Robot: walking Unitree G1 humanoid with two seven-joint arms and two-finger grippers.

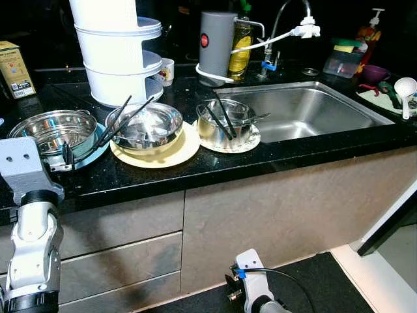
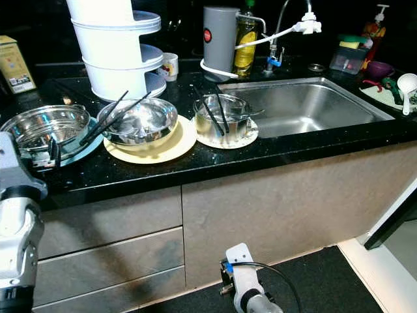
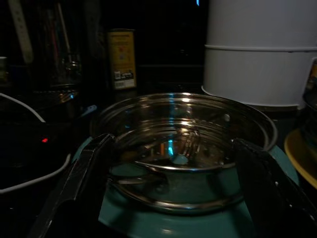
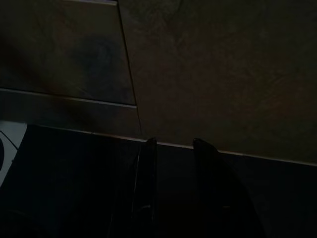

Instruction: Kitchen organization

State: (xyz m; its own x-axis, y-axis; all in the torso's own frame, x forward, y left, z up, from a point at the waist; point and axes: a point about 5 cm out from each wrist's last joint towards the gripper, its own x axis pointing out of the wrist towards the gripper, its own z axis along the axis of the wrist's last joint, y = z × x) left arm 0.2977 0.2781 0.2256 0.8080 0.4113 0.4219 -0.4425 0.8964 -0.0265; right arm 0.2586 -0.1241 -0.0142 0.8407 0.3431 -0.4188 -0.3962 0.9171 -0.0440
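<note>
Steel bowl (image 1: 51,130) on a teal plate (image 1: 91,155) sits at the near left of the black stone counter (image 1: 215,166), the left tool (image 3: 173,198) spread wide around its near rim, gripping nothing. The right tool (image 4: 173,198) hangs low by the grey cabinet doors (image 1: 273,208), fingers slightly parted, empty. Further along, a second steel bowl (image 1: 146,127) with black chopsticks (image 1: 124,117) rests on a cream plate (image 1: 169,156).

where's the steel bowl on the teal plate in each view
Left eye view: bowl at far left of the counter, on the teal plate.
Right eye view: bowl at far left again.
Left wrist view: bowl centre, between the open left tool's fingers.
Right wrist view: not in it; cabinet fronts.
Shared landmark: white stacked container, behind the bowl.
</note>
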